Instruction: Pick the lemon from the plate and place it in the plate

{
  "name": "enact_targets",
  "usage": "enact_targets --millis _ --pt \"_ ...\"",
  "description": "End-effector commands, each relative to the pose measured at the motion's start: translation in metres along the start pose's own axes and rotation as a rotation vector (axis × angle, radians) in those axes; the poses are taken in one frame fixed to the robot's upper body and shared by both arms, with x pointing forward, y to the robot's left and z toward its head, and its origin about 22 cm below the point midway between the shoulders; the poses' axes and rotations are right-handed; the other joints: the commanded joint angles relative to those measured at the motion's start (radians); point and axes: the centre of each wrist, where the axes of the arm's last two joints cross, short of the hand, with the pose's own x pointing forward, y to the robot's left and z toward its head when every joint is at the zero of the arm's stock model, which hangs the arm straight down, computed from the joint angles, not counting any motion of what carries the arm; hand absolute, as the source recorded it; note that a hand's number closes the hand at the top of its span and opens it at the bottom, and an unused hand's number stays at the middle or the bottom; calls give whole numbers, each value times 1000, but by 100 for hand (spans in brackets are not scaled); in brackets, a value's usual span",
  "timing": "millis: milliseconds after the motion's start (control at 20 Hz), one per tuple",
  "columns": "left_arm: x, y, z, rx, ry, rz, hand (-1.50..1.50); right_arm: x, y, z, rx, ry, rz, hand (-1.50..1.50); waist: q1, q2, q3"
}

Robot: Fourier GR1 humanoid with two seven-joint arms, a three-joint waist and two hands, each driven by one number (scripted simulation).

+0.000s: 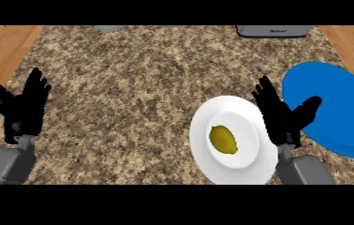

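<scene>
A yellow lemon [223, 139] lies in the middle of a white plate [209, 165] at the lower right of the counter. Right of it, partly cut off by the view's edge, sits a blue plate [330, 90]. My right hand [282, 117] stands open, fingers up, over the gap between the two plates, just right of the lemon and not touching it. My left hand [23, 108] rests open with fingers up at the left edge, far from both plates.
The counter top [138, 88] is speckled brown stone, with wood showing at the upper corners. A grey object [272, 30] sits at the back right edge and another grey item [110, 28] at the back centre-left.
</scene>
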Motion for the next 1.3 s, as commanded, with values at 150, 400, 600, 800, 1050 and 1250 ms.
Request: enact_targets --millis 150,400,600,800,1050,1250 --pt "-6 -31 12 -153 -25 -76 0 55 66 -1 686 -144 65 150 26 34 -2" --pt "-32 -42 25 -222 64 -103 0 152 62 3 756 -654 785 150 12 -20 -20" --pt "-40 -59 41 -255 34 -94 0 41 7 0 764 -589 504 150 9 46 -1" --pt "-44 -71 57 -279 33 -80 0 3 1 0 900 -470 109 -150 34 48 1" --pt "-41 -73 49 -275 46 -100 0 26 -14 -26 1166 -549 466 -150 21 42 -3" --pt "-44 -62 48 -248 29 -114 0 57 -13 -35 1136 -650 812 -150 21 39 -4"
